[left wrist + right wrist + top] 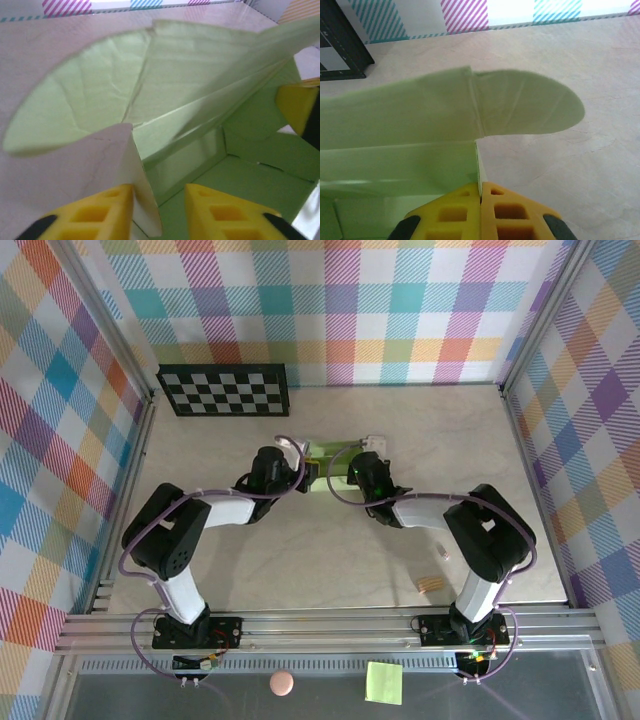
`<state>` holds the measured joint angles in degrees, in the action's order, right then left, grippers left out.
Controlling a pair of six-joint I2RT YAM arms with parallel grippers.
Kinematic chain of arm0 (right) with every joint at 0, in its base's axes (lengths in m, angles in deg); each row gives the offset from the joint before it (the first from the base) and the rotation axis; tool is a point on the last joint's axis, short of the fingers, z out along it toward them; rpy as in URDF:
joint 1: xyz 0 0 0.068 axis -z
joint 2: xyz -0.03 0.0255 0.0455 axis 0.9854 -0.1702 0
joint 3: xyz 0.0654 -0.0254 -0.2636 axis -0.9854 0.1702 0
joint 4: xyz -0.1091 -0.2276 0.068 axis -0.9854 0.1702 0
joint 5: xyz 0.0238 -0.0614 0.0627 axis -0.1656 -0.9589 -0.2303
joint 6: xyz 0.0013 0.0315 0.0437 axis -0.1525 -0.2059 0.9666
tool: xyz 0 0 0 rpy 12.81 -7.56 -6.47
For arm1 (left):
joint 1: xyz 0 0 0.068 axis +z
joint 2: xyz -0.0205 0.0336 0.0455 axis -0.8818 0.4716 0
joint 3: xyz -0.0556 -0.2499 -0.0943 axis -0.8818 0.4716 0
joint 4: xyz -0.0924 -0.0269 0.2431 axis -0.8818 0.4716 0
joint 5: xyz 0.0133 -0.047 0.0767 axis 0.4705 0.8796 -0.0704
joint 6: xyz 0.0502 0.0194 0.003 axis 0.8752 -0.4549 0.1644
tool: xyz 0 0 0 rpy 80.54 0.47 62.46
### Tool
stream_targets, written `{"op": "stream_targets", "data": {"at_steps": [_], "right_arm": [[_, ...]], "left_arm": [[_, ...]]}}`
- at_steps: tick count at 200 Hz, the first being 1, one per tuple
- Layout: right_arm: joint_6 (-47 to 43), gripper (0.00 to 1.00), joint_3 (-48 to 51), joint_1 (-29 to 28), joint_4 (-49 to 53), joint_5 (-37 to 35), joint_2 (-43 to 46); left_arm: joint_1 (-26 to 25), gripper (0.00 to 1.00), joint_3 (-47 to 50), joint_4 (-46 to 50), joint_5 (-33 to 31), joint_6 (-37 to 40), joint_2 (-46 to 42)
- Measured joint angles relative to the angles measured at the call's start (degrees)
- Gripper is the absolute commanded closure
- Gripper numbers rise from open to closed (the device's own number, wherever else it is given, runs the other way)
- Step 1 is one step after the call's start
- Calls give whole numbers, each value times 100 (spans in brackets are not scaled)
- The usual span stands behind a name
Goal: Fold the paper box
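Note:
The paper box (pixel 326 451) lies mid-table, pale lime-green card, half raised, with both arms meeting over it. In the left wrist view its green walls and rounded flap (pixel 200 90) spread out ahead. One upright wall stands between the yellow fingers of my left gripper (pixel 158 200). That wall rests against the left finger (pixel 95 215), a clear gap separates it from the right finger, and the jaws are open. My right gripper (pixel 481 189) is shut on the thin edge of a side wall of the paper box (pixel 410 115). Its yellow finger (pixel 296 106) shows at the box's far side.
A black-and-white checkerboard (pixel 225 390) lies at the back left. A small tan piece (pixel 430 585) sits near the right arm's base. Past the front rail lie a bright-green sticky note (pixel 384 682) and a pink ball (pixel 282 682). Chequered walls enclose the table.

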<state>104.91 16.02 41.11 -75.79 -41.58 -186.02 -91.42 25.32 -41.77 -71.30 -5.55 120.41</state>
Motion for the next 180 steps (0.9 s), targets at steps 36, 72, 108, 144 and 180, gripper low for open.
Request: {"op": "stream_targets", "data": {"at_steps": [36,72,108,144,180], "right_arm": [[-269,100,247,-50,-472,4,13],[-586,100,479,-83,-929,4,13],[-876,100,667,-131,-1311,7,4],[-1084,100,754,-195,-1624,26,-68],[-1187,100,863,-258,-1827,50,-79]], "left_arm": [[-55,44,426,28,11,-28,-531],[-57,39,787,188,-125,-74,-1189],[48,38,977,511,-289,-345,-1963],[168,37,732,1239,-490,-474,-2594],[275,36,-249,2155,-424,-494,-2597]]}}
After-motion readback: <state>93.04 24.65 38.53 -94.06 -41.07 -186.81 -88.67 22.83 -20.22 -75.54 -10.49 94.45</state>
